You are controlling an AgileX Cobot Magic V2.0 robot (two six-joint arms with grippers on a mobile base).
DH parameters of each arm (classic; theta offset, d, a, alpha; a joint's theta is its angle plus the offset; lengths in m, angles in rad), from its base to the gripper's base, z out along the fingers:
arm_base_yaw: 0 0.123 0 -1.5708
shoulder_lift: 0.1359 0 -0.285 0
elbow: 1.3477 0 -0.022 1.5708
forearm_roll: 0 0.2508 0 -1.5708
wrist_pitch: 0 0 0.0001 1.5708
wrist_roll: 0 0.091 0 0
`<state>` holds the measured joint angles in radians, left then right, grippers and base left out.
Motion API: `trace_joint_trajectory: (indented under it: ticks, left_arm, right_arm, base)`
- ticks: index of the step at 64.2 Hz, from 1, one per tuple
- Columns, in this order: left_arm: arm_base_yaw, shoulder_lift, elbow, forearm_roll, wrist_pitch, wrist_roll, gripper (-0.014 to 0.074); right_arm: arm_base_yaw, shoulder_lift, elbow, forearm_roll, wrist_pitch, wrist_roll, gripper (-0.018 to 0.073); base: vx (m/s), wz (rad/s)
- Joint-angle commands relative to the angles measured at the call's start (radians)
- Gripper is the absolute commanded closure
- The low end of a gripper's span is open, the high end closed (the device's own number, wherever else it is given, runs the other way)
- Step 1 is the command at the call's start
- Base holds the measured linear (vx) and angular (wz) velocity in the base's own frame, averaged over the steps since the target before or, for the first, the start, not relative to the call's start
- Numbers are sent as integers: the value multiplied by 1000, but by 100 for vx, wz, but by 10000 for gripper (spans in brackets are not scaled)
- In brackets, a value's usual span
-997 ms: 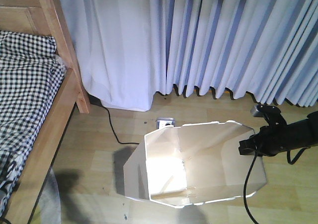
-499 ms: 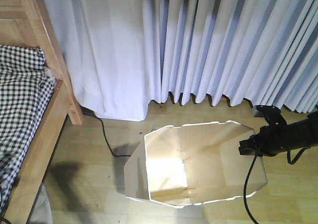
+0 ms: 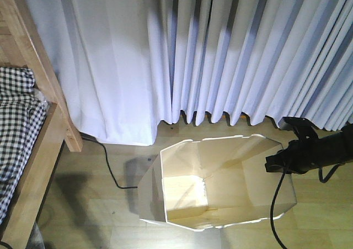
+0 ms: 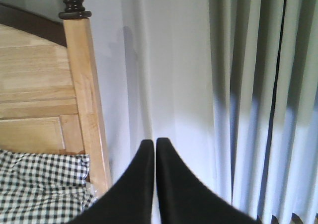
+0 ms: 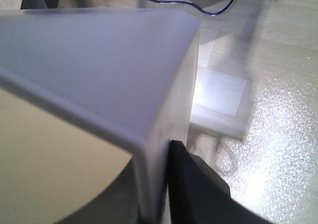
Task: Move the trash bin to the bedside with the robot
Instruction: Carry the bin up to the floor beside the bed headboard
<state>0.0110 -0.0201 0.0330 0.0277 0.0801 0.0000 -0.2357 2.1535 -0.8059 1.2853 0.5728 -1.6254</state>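
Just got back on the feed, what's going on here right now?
The right end effector is clamped on the rim of the white trash bin, which is held tilted above the wooden floor in front of the curtains. The bed is off to the left, with a strip of floor and a black cable between it and the bin, so it is not at the bedside yet. The left end effector is shut, empty, facing the curtain beside the headboard.

My right arm (image 3: 322, 149) is matte black; above it sits 1 small boxy head (image 3: 300, 125), below it trail 2 black cables (image 3: 272, 205).
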Motion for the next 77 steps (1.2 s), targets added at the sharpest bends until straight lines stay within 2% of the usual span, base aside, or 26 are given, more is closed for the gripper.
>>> trace_joint_trajectory:
  ticks: [1, 77]
  left_arm:
    - [-6, -7, 12, -9, -74, -14, 603]
    - [-6, -7, 12, -9, -74, -14, 603]
  right_arm:
    - [-1, -68, -13, 79, 217, 14, 563]
    - [-1, -68, -13, 79, 217, 14, 563]
  base:
    - [13, -5]
    - [5, 1]
